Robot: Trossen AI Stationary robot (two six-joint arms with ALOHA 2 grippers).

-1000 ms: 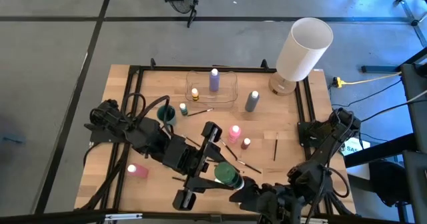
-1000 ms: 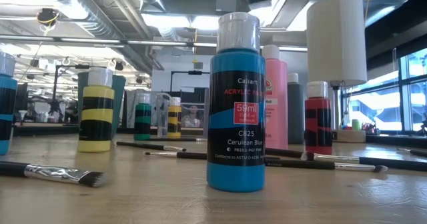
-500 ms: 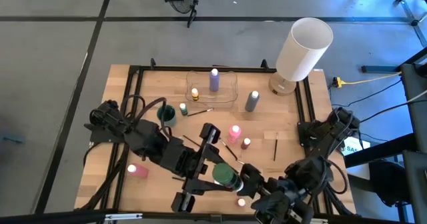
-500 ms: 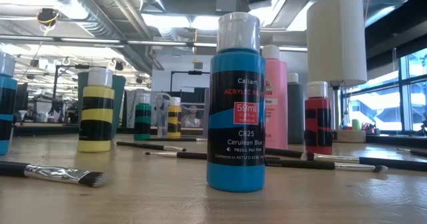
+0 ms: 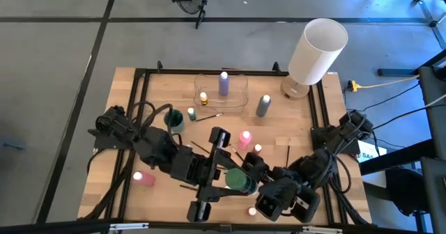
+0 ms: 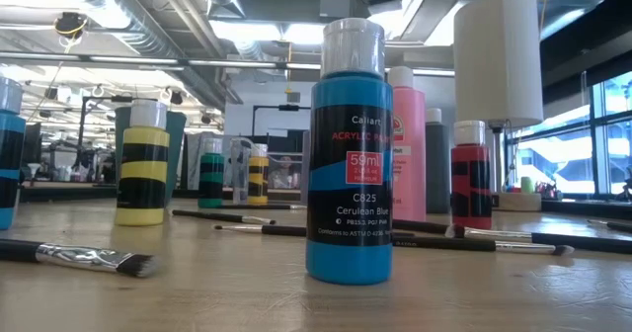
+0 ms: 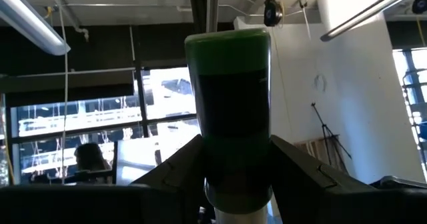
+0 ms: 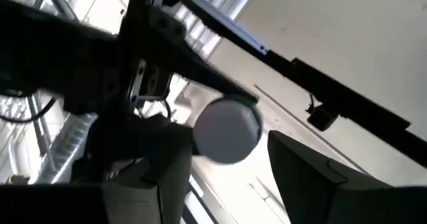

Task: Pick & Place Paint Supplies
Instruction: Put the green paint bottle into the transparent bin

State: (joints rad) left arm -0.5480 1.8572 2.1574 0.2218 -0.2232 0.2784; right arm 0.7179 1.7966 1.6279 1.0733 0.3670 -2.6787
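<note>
A small green paint bottle (image 5: 237,181) with dark bands and a white cap hangs above the table's near middle. It is upside down, base up, and my left gripper (image 5: 234,183) is shut on it. My right gripper (image 5: 251,167) stands open close to its right, tilted upward. In the right wrist view the bottle's white cap (image 8: 227,131) shows from below in the gap between the fingers (image 8: 303,174), with my left arm behind it. Neither gripper appears in the low view. My left gripper pinches the green bottle's body between its two fingers, low on the side near the white cap (image 7: 235,174). The fingers come from the table's left, slanting a little upward, and lie across the bottle. The bottle is lifted clear, with its green base (image 7: 228,44) on top.
A clear tray (image 5: 240,102) at the far middle holds a purple and a yellow bottle. Beside it stand a white lamp (image 5: 317,49), a grey bottle (image 5: 263,104) and a teal cup (image 5: 172,117). Pink bottles (image 5: 244,138), brushes (image 5: 287,154) and a small bottle (image 5: 251,211) stand nearer. A blue bottle (image 6: 348,154) fills the low view.
My right gripper has gone from the table's near edge toward the far side and up to the green bottle, rolling and tipping upward. This uncovered a small bottle at the near edge. My left gripper has kept the green bottle in place.
</note>
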